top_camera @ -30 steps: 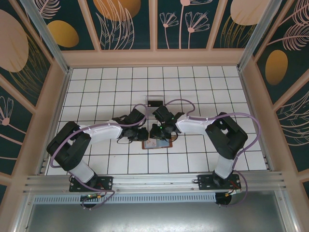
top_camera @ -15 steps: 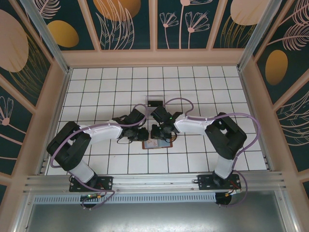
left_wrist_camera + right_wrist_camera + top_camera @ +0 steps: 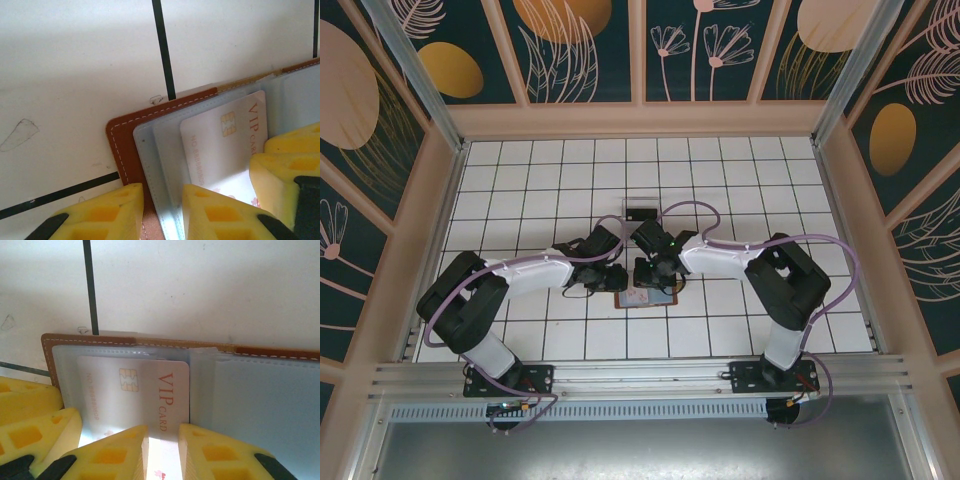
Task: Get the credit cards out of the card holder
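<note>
Card holder (image 3: 647,299): lies opened flat on the white tiled worktop (image 3: 720,180), at its middle, between the two hands. The outside is brown leather with pale stitching and rounded corners (image 3: 120,145). The inside is grey-blue, with clear, slightly frosted plastic sleeves.

Credit card (image 3: 132,385): thin, whitish to pale pink, rounded corners, gold chip. It sits in the sleeve at the holder's end. Printed in orange-red is "VIP CARD". Beside it runs a faint embossed line beginning "NO", its digits too blurred by the plastic to read. The card's near edge carries a small red floral mark, partly covered by fingers.

Left hand (image 3: 162,215): yellow blocky fingers stand a little apart, astride the stitched leather edge and sleeve edge. Cannot tell whether they clamp it.

Right hand (image 3: 162,450): fingers stand close together over the card's near edge, with a narrow gap between them. Cannot tell whether they pinch the card or only rest on it. Its fingers (image 3: 290,165) also show in the left wrist view, on the card's far side.

In the top view both hands cover most of the holder. A small dark rectangular item (image 3: 641,211) sits further back, too small to identify.
</note>
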### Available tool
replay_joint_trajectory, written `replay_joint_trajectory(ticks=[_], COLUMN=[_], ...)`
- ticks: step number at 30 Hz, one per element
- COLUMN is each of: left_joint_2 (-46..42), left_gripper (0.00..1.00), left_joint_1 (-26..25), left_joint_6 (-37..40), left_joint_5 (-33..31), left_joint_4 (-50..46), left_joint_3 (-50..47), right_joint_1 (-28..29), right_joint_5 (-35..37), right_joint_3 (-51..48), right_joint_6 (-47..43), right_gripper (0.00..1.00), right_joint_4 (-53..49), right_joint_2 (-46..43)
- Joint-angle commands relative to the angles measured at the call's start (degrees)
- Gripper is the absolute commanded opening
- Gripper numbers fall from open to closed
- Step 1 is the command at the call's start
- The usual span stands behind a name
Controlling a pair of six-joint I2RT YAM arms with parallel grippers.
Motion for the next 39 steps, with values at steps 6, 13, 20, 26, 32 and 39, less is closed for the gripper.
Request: replay_joint_trajectory(ticks=[6,13,20,26,32,39], left_joint_2=[2.2,3.0,3.9,4.4,4.6,4.8], left_gripper=[0.28,0.27,0.26,0.26,0.24,0.24], left_joint_1=[-0.1,-0.2,-0.2,-0.2,-0.2,-0.2], left_joint_6=[2.3,3.2,3.5,3.7,3.7,3.9], left_joint_5=[-2.4,-3.9,-3.7,-3.7,-3.7,-3.5], left_joint_4=[-4.4,-5.9,-6.3,-6.4,-6.5,-6.7], left_joint_3=[0.7,0.7,0.8,1.0,1.0,0.9], right_joint_1=[-0.3,-0.8,-1.2,-2.0,-3.1,-4.8], right_joint_5=[1.0,0.9,-0.1,-2.8,-6.8,-12.4], right_joint_3=[-0.1,-1.3,-3.1,-5.8,-9.7,-15.1], right_joint_6=[0.7,0.8,0.9,1.3,2.0,3.2], right_gripper=[0.25,0.23,0.23,0.22,0.21,0.21], right_joint_4=[-2.1,-1.6,0.3,4.9,10.7,19.8], right_joint_2=[-2.8,-2.9,-2.6,-3.0,-3.6,-5.0])
